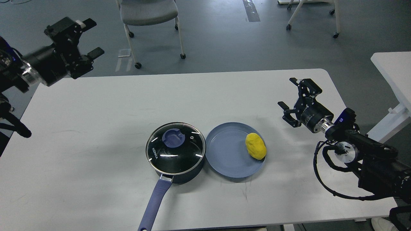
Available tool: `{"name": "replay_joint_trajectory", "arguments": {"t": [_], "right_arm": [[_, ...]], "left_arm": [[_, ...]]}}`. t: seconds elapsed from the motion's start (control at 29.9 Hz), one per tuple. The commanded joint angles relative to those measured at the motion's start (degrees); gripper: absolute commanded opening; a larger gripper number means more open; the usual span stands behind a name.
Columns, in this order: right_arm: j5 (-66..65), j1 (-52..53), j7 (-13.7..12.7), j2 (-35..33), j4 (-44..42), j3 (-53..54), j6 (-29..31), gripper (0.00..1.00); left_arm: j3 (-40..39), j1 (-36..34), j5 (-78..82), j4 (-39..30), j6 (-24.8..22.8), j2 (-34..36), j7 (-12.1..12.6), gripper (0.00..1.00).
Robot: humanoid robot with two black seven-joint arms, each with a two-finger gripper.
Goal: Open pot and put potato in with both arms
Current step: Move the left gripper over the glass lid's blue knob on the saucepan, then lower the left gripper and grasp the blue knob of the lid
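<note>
The pot (pixel 175 153) is sitting on the white desk (pixel 96 128), near the front centre, with its glass lid (pixel 175 148) seated in place. The lid's blue knob (pixel 173 137) is facing up, and the KONKA marking is showing on the glass toward the left side. The long blue-purple handle (pixel 154 205) is pointing toward the front edge of the desk and running slightly past it.

A shallow blue plate (pixel 228 154) is lying just beside the pot on its right, the two rims touching or nearly touching. The potato (pixel 256 146) is resting on the right part of this plate, close to its rim.

The left gripper (pixel 91 38) is hovering at the far left corner of the desk, well apart from the pot. Its fingers (pixel 95 52) are standing released and spread, grasping nothing.

The right gripper (pixel 290 96) is hovering over the right part of the desk, to the right of the plate and apart from the potato. Its fingers (pixel 283 105) are also standing released and spread, grasping nothing.

A grey office chair (pixel 147 12) is standing on the floor beyond the desk. The corner of a second white desk (pixel 391 70) is showing at the right edge.
</note>
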Motion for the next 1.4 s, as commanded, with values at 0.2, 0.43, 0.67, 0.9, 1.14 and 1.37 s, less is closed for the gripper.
{"name": "replay_joint_trajectory", "arguments": {"t": [0.2,0.43,0.67,0.9,1.14,1.37], "right_arm": [[0.00,-0.02,0.00,0.08,-0.01,0.00,0.00,1.00],[0.08,-0.02,0.00,0.08,-0.01,0.00,0.00,1.00],[0.00,-0.02,0.00,0.25,-0.01,0.00,0.00,1.00],[0.00,-0.10,0.00,0.08,-0.01,0.00,0.00,1.00],[0.00,-0.10,0.00,0.16,-0.01,-0.09,0.00,1.00],[0.00,-0.10,0.00,0.08,-0.01,-0.09,0.00,1.00]], "left_arm": [[-0.13,-4.46,40.05,-27.05,5.45,4.44,0.02,0.98],[1.71,-2.97,69.06,-29.26,10.98,1.01,0.02,0.98],[4.70,0.28,81.56,-28.56,11.96,-1.27,0.02,0.98],[4.70,4.24,84.91,-26.89,11.96,-4.61,0.02,0.98],[4.79,5.21,85.61,-25.04,11.96,-7.43,0.02,0.98],[5.14,5.38,87.28,-22.05,11.96,-9.89,0.02,0.98]]}}
